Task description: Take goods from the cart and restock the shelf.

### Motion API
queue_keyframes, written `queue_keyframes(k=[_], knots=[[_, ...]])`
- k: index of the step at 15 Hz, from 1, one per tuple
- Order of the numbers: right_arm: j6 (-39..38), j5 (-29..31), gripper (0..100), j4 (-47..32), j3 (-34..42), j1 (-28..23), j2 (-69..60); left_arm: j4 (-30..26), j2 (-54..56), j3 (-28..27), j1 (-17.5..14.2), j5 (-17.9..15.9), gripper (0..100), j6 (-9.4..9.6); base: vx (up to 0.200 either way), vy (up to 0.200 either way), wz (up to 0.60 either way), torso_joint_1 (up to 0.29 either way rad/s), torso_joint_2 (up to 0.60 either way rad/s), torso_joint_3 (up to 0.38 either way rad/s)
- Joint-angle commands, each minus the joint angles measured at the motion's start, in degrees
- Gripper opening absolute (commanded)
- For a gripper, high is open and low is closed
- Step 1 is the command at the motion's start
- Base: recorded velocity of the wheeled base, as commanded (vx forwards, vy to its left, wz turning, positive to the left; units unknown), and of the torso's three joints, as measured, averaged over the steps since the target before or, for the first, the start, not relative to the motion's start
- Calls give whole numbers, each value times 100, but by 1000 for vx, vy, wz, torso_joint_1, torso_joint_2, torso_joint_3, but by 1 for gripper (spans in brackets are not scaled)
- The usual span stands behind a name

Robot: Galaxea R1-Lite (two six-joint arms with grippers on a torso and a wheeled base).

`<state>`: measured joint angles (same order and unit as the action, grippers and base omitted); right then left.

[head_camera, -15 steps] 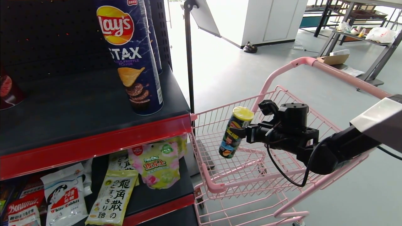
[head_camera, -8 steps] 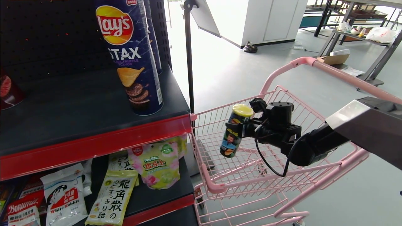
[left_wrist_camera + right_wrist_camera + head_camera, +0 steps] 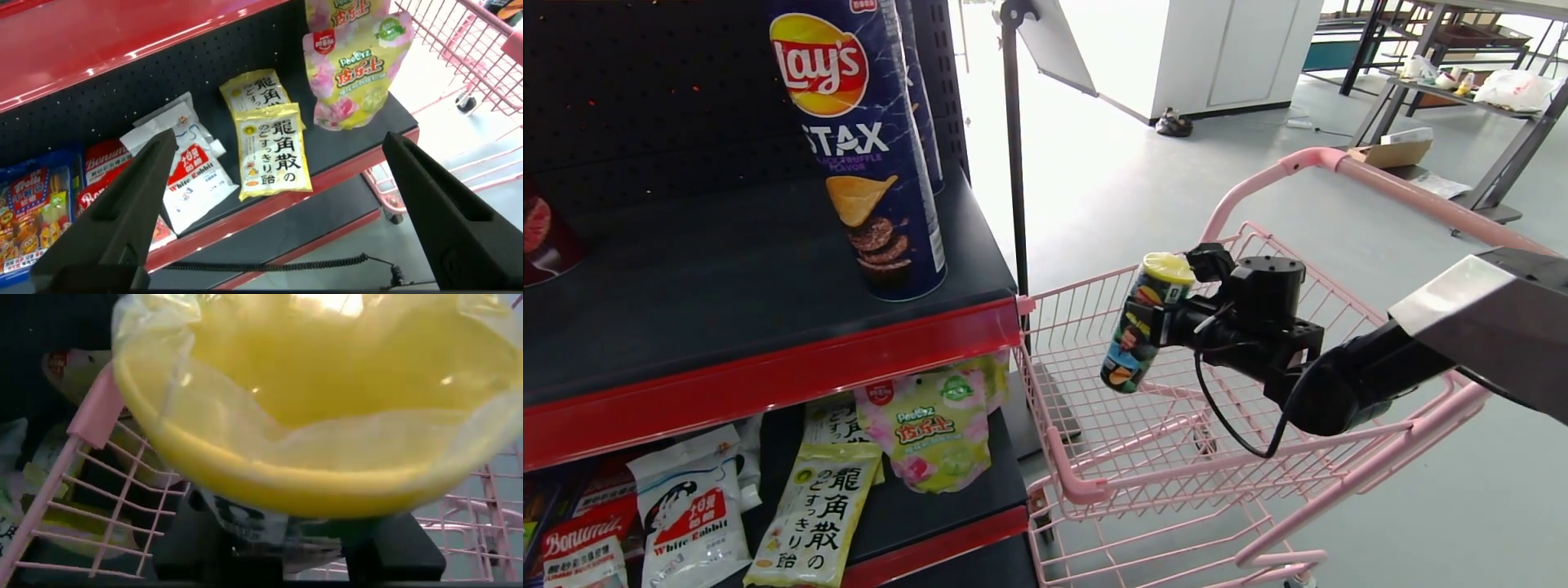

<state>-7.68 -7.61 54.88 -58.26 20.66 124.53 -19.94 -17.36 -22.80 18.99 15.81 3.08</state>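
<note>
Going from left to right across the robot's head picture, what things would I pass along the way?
tall blue chips can → black pole → small yellow-lidded can, held in the right gripper → pink cart handle

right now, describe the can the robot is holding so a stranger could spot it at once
Find the pink cart beside the shelf. Above its basket the right gripper holds a small can, tilted. Its yellow lid and short body set it apart from the tall dark blue can standing on the shelf.
</note>
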Motion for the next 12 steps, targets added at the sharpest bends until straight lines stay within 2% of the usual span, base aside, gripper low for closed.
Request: queue_keyframes(k=[1,4,5,6,7,8,11,12], knots=[[364,22,0,31,737,-45,-1343,-1,40,-6,8,-8,100,-1,0,0,0,0,0,0],[1137,93,0,-127,1300,-493,-2714,-10,136,30,-1,10,100,8,0,0,0,0,0,0],[1278,102,0,-593,1440,-660,-3251,-10,154,47,-1,18,100,61,0,0,0,0,0,0],[1392,102,0,-1138,1537,-809,-3690,-10,171,65,8,10,100,122,0,0,0,0,0,0],[1506,102,0,-2263,1537,-1038,-4525,-10,198,65,8,1,100,289,0,0,0,0,0,0],[1506,128,0,-2816,1546,-1135,-5052,-10,198,65,8,-34,100,333,0,0,0,0,0,0],[1524,330,0,-4477,1695,-1179,-6617,-10,198,74,26,-272,100,333,0,0,0,0,0,0],[1541,444,0,-5374,1757,-1179,-7381,-1,215,74,26,-298,100,333,0,0,0,0,0,0]])
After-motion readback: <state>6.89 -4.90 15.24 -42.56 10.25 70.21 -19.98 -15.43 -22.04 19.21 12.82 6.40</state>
